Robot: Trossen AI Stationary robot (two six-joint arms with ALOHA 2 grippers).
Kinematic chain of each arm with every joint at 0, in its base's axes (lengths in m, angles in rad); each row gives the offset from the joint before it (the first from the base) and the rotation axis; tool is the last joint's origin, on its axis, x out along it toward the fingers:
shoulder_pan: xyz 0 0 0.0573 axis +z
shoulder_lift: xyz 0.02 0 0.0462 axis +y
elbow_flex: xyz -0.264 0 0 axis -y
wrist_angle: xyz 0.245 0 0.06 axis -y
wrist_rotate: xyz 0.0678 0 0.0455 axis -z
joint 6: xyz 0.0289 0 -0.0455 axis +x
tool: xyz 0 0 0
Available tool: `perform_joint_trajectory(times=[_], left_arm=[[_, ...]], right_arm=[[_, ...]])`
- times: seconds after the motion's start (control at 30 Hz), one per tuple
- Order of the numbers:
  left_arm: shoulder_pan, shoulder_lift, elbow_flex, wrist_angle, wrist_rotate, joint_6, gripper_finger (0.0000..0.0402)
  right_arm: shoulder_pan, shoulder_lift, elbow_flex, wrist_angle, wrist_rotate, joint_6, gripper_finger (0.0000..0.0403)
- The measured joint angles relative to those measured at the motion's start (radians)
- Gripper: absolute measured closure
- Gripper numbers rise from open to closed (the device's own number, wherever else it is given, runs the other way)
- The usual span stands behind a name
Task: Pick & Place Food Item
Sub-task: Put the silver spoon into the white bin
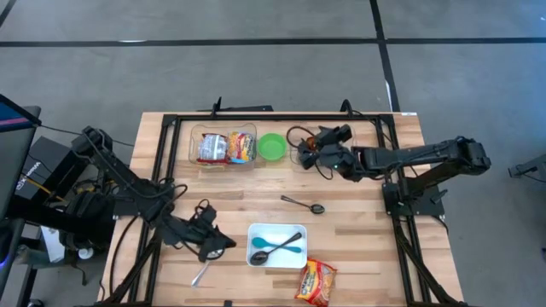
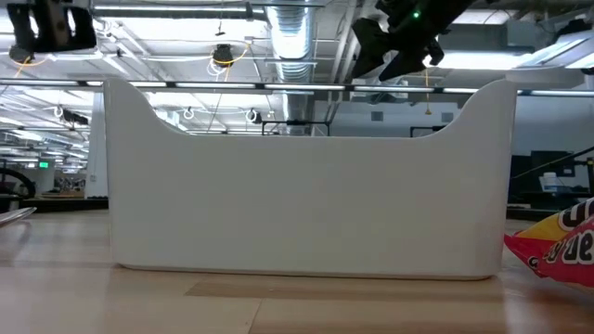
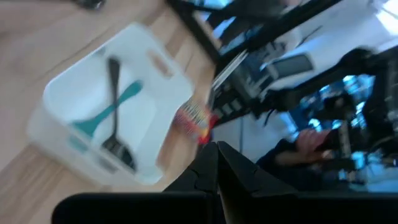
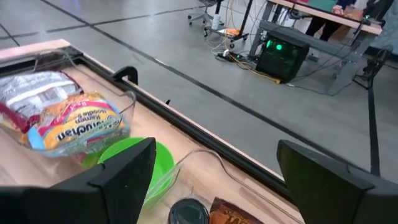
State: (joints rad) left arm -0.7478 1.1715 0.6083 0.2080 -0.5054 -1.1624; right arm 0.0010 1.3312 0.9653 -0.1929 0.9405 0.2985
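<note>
I had the right tool [image 1: 309, 151] hanging with its fingers spread wide, gripping nothing, over the back of the table [image 1: 358, 256] just beside the green bowl [image 1: 272, 146]. The left tool [image 1: 223, 245] sat closed and empty beside the white bin [image 1: 277, 261]. A ramen packet [image 1: 316, 282] lay at the front edge, near that bin.

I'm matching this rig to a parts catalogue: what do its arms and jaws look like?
Both arms are matte black, jointed links with loose black cables. Both grippers have broad, flat, dark rectangular fingers. No markings are legible.
</note>
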Motion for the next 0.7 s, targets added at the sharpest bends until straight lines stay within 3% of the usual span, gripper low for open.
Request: perform_joint_trajectory(times=[0.23, 0.53, 0.7], left_arm=[[-0.018, 0.074, 0.024, 0.143, -0.048, 0.059, 0.0401], [-0.039, 0.240, 0.220, 0.083, 0.021, 0.059, 0.0401], [-0.079, 0.287, 0.320, -0.031, 0.028, -0.012, 0.0401]], right_arm=[[0.027, 0.000, 0.000, -0.046, 0.000, -0.003, 0.0074], [0.032, 0.000, 0.000, -0.061, 0.001, -0.003, 0.0074], [0.032, 0.000, 0.000, -0.061, 0.001, -0.003, 0.0074]])
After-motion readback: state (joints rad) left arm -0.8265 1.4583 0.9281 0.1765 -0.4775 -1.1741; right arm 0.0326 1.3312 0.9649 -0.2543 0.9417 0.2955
